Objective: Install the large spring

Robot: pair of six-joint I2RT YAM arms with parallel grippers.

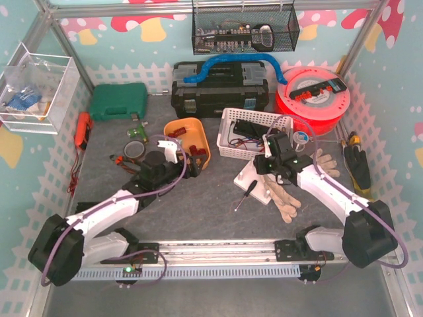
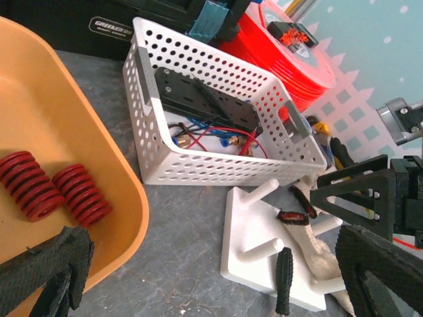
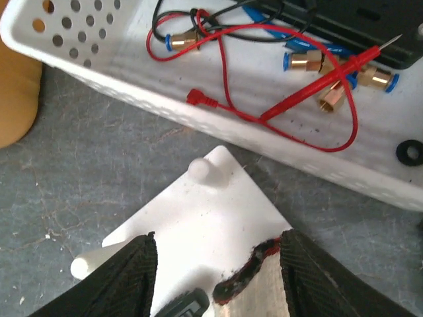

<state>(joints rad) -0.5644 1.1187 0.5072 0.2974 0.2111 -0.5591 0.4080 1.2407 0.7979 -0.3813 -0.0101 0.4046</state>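
Large spring [image 2: 26, 185] in orange tray [image 2: 66, 99]: likely stiff, rolls; pinch across mid-coils. Left gripper [image 2: 218, 264] wide, empty; right gripper [image 3: 218, 277] half-spread, empty.

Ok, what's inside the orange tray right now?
Two red springs lie side by side on the orange tray's floor, with two more at its back left. The left gripper covers the tray's near part in the top view, so anything there cannot be seen.

Red springs [image 2: 80, 195], orange tray [image 2: 53, 112], white perforated basket [image 2: 218, 164], white pegboard [image 2: 248, 232].
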